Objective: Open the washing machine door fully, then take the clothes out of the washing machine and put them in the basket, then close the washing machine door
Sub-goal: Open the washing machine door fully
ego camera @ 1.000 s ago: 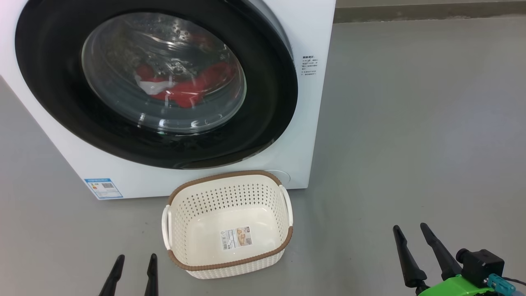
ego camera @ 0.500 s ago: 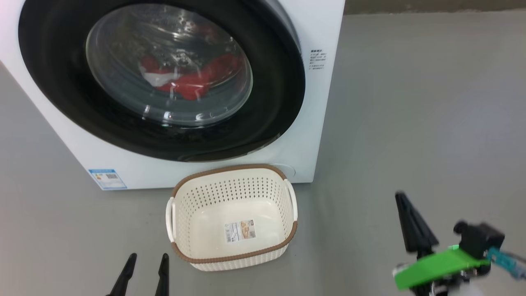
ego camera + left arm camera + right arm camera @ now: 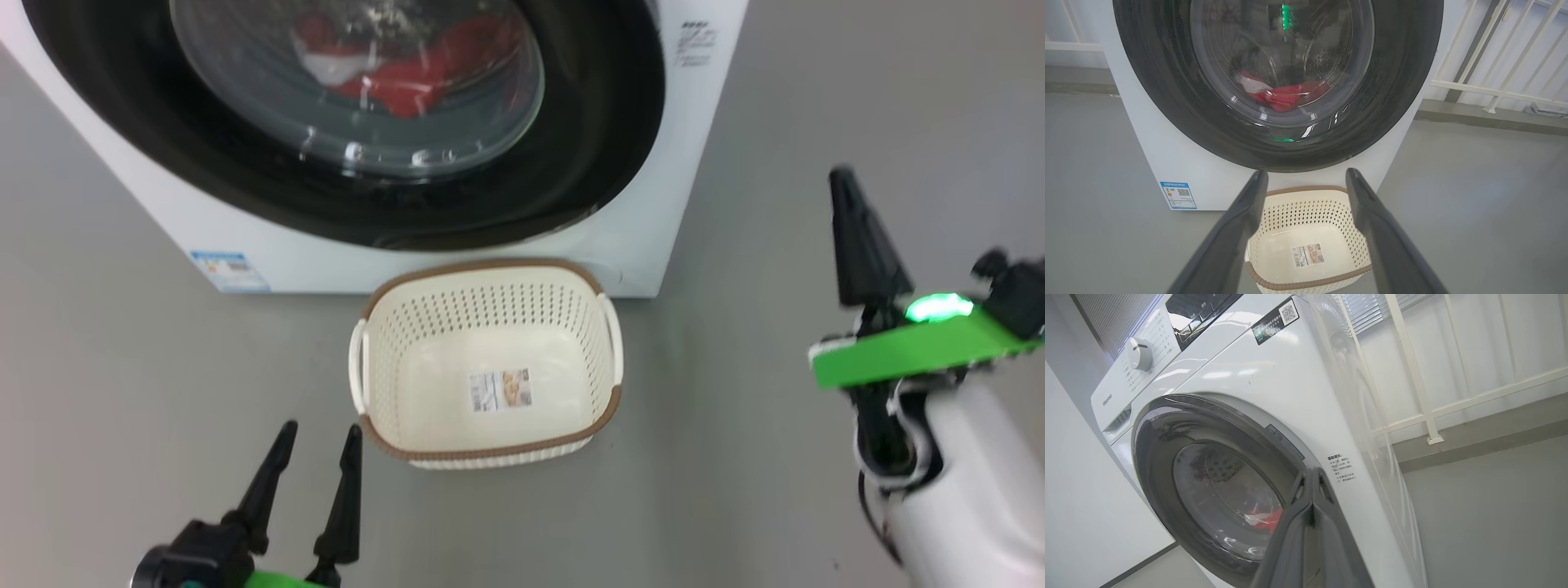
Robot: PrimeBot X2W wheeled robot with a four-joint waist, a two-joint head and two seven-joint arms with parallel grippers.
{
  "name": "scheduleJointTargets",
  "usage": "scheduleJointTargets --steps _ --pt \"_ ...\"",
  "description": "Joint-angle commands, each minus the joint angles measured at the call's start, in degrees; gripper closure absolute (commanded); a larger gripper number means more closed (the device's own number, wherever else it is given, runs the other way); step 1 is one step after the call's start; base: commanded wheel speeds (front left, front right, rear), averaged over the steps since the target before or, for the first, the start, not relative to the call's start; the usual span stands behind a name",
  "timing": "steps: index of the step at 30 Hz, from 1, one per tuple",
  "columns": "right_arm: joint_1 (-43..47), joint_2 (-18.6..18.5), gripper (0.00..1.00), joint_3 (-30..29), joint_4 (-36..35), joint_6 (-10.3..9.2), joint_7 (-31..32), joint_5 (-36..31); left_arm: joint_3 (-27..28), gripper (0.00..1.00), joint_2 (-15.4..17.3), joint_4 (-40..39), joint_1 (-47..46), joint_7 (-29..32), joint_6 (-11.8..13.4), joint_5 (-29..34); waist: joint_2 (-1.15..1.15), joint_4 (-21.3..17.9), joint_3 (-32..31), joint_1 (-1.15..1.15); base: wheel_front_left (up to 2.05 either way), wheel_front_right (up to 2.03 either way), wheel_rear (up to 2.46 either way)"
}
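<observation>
Spread-wide left gripper (image 3: 322,427) at lower left, right gripper (image 3: 846,186) pinched together on nothing at right, with the washing machine door (image 3: 588,155) closed.
At lower left the left fingers stand apart above grey floor (image 3: 122,367), just beside the basket (image 3: 490,268); the basket sits at centre, close in front of the washing machine (image 3: 698,163), a paper label (image 3: 500,389) on its floor; across the upper frame the glossy black door lies flush against the white front; the clothes (image 3: 424,82) lie behind its glass, red with white; at right the right gripper's fingers point up, pressed together, well apart from the machine.
</observation>
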Motion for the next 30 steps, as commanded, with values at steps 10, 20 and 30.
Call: scheduleJointTargets --steps 10,20,30 --pt "-15.1 -5.5 1.0 5.6 1.2 -0.04 -0.4 11.7 -0.7 0.0 0.5 -1.0 -7.3 -0.7 -0.3 -2.4 0.0 5.6 10.1 0.0 0.0 0.0 0.0" --pt "-25.0 -10.0 1.0 8.5 2.3 -0.04 6.9 35.6 -3.1 0.0 0.5 -0.8 -10.2 -0.7 0.2 -4.3 0.0 8.6 13.6 0.0 0.0 0.0 0.0" --pt "-31.6 -13.4 1.0 10.1 5.8 -0.04 17.5 46.3 -4.5 0.0 0.5 -0.8 -11.5 -0.7 0.7 -5.6 0.0 9.6 16.2 0.0 0.0 0.0 0.0"
